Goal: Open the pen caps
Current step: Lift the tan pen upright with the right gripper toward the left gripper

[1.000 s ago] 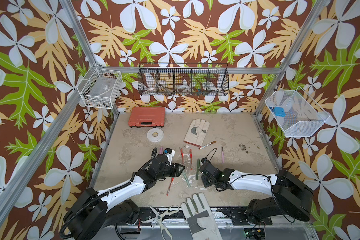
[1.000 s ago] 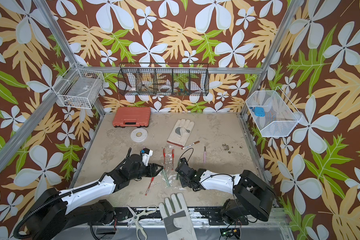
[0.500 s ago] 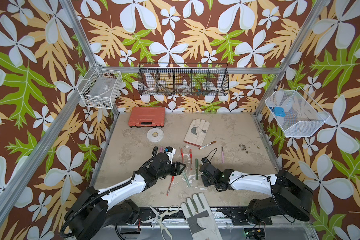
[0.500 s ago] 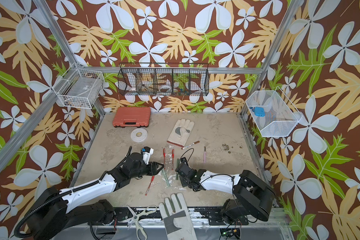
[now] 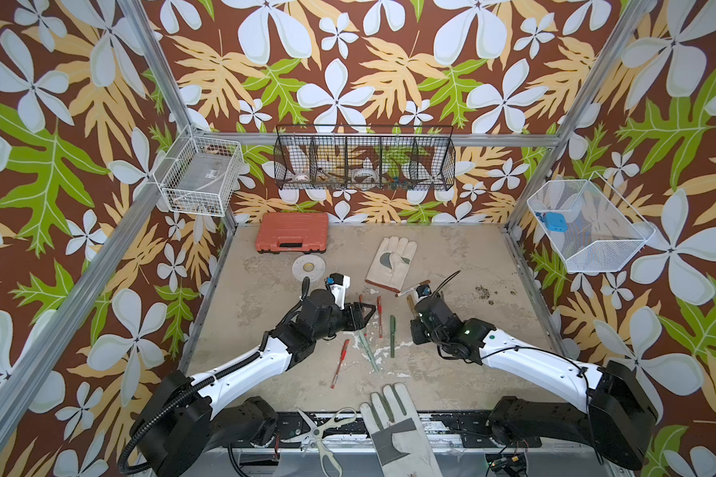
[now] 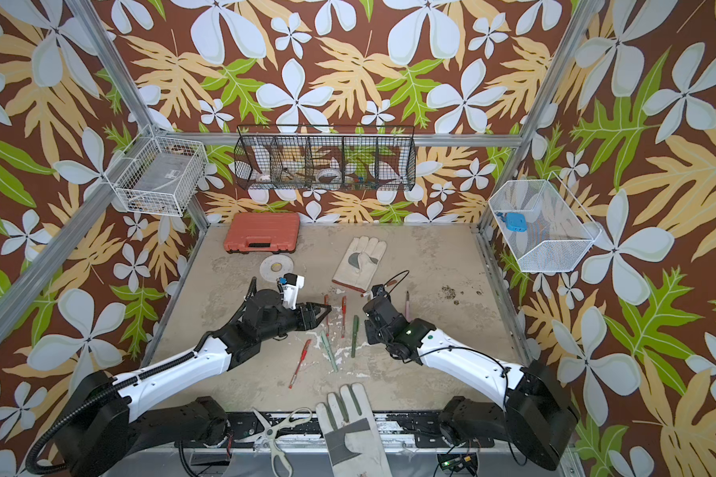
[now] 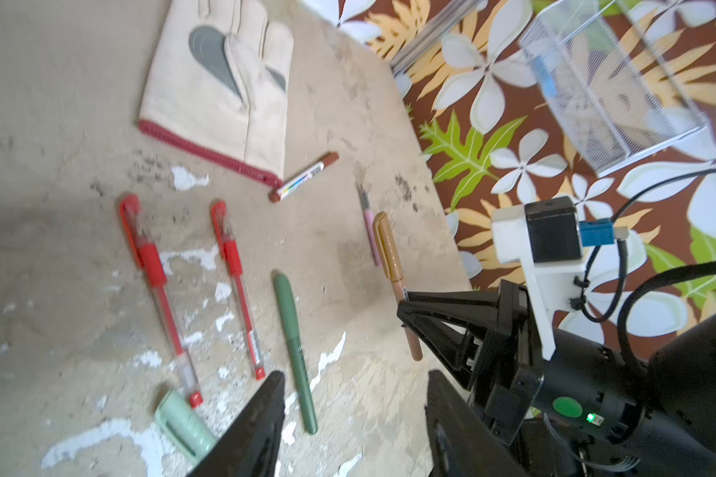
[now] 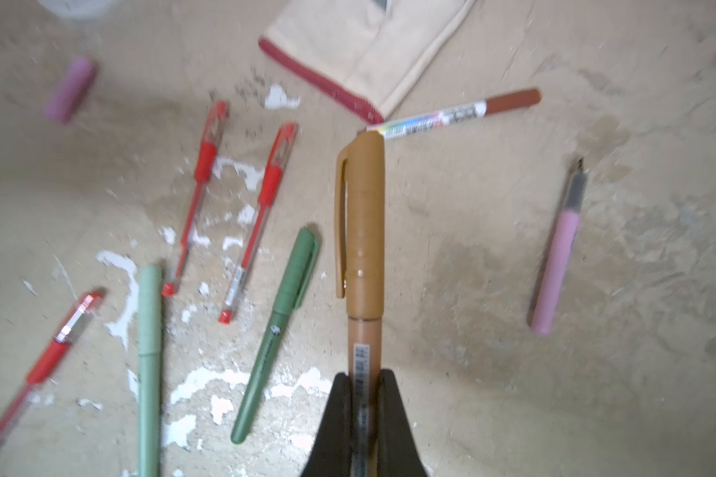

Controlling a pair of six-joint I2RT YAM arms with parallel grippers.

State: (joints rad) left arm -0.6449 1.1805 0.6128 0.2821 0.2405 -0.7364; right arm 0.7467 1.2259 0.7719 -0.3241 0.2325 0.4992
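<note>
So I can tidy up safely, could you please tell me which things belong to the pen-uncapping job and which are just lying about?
Job: gold pen in the right gripper, green pen, mint pen, red pens, pink pen, loose pink cap, marker.
Lying about: far glove, near glove, scissors, orange case, round disc.

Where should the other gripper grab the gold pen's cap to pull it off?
Pinch the gold cap around its middle, on the smooth round sides, not on the clip along one side. Come from its free end, straight along the gold pen: the right gripper is shut on its barrel below the cap, so it sticks out clear for the open left gripper.
</note>
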